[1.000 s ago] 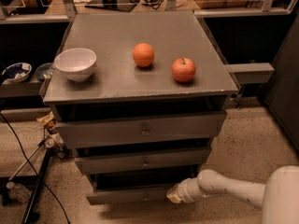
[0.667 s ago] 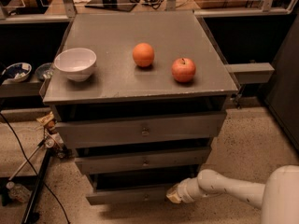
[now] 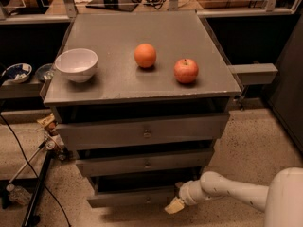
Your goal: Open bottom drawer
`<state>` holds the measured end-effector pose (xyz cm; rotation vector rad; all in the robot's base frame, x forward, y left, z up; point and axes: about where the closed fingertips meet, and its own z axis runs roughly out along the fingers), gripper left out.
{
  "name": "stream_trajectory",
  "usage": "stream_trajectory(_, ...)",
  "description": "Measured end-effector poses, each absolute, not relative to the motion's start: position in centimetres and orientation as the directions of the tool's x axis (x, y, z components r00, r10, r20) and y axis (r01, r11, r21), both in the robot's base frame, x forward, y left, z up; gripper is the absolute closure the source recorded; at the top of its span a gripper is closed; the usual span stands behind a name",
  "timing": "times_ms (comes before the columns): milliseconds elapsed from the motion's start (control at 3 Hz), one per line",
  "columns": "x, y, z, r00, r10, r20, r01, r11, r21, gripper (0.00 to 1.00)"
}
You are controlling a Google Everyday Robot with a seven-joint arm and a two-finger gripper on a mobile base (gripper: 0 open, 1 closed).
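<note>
The bottom drawer [image 3: 128,197] is the lowest, thinnest grey front of the cabinet, a long flat strip low in the camera view, standing out a little from the cabinet with a dark gap above it. Its small central knob [image 3: 149,200] is barely visible. My gripper [image 3: 174,205] reaches in from the lower right on a white arm [image 3: 227,190] and sits at the drawer front's right end, against its right edge.
The mid-sized drawer front [image 3: 144,162] and the tallest drawer front [image 3: 142,131] are above. On the cabinet top [image 3: 142,27] sit a white bowl [image 3: 75,64], an orange [image 3: 145,55] and an apple [image 3: 186,70]. Cables and a stand [image 3: 33,193] are on the floor at left.
</note>
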<state>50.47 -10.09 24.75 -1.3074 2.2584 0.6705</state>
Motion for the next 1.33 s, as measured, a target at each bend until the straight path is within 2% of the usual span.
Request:
stream_trajectory(333,50.7,-10.0,24.6,-0.449,-0.672,-0.589,-0.884,0.432,0.18,0.0)
stream_trajectory(1333,53.6,-8.5,21.9,-0.42,-0.734,-0.534,-0.901,0.407,0.149,0.0)
